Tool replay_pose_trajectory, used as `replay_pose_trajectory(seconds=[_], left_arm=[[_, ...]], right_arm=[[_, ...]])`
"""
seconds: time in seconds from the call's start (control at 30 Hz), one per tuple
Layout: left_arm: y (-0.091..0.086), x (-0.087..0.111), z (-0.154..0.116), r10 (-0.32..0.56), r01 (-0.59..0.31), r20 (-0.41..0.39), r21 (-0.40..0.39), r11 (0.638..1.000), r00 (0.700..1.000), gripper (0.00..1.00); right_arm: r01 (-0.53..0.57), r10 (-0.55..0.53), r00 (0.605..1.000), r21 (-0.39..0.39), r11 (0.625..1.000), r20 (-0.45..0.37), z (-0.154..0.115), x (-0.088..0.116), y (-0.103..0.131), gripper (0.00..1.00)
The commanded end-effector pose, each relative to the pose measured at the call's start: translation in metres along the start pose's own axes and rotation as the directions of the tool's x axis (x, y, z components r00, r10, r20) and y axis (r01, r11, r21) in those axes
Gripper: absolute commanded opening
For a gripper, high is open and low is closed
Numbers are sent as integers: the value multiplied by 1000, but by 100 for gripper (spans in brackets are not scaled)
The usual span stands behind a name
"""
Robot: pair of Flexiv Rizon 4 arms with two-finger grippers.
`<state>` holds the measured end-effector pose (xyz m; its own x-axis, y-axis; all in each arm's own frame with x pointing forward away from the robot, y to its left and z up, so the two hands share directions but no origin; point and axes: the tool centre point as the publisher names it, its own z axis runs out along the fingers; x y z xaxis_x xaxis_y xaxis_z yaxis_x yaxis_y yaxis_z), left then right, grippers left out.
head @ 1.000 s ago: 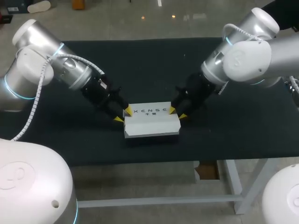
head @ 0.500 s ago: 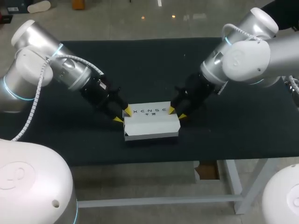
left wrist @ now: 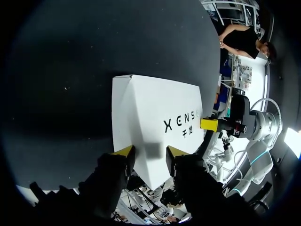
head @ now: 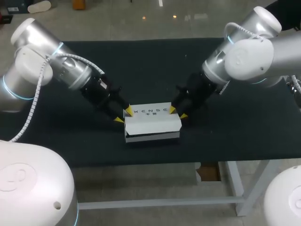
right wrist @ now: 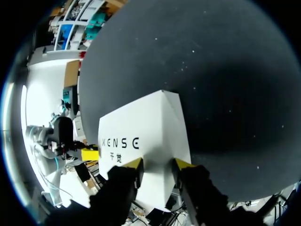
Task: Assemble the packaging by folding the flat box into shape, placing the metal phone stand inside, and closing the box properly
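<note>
The white box, folded into shape with dark print on its lid, lies in the middle of the black table. My left gripper is open astride the box's upper left end edge, one tip on the lid and one beside the end wall. My right gripper is open in the same way over the right end. In the left wrist view the box runs out from between the fingertips of the left gripper; the right wrist view shows the box under the right gripper. No phone stand is visible.
Bare black table surface lies all around the box. The table's front edge runs close below the box.
Both grippers and the box's top have risen slightly. A darker band now shows along the box's front under the lid.
</note>
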<state>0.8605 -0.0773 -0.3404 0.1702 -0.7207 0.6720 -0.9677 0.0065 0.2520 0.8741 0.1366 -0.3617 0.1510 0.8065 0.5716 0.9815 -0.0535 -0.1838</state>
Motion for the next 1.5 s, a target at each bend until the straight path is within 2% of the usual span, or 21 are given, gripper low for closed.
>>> replay_pose_trajectory(seconds=[0.03,0.3,0.4,0.47,0.53,0.77,0.9,1.2,1.3,1.37,1.5], left_arm=[[-2,5,-1,0,0,3,-10,1000,1000,46],[-1,5,-4,-6,6,25,7,1000,1000,50],[2,5,-2,-3,2,46,29,1000,999,56],[3,4,-1,-5,2,63,46,999,998,69],[3,4,-1,-5,2,63,46,999,998,73],[3,4,-1,-5,2,63,46,999,998,72],[3,4,-1,-5,2,63,46,999,998,65],[3,4,-1,-5,2,63,46,999,998,67],[3,4,-1,-5,2,63,46,999,998,58],[3,4,-1,-5,2,63,46,999,998,56],[3,4,-1,-5,2,63,46,999,998,60]], right_arm=[[1,-1,1000,15,1000,-3,-1,5,2,43],[-2,2,1000,14,1000,-1,-2,6,2,44],[-6,6,1000,-8,1000,23,-3,4,0,45],[-6,6,1000,-8,1000,23,-3,4,0,45],[-6,6,1000,-8,1000,23,-3,4,0,45],[-6,6,1000,-8,1000,23,-3,4,0,44],[-6,6,1000,-8,1000,23,-3,4,0,43],[-6,6,1000,-8,1000,23,-3,4,0,41],[-6,6,1000,-8,1000,23,-3,4,0,40],[-6,6,1000,-8,1000,23,-3,4,0,40],[-6,6,1000,-8,1000,23,-3,4,0,42]])
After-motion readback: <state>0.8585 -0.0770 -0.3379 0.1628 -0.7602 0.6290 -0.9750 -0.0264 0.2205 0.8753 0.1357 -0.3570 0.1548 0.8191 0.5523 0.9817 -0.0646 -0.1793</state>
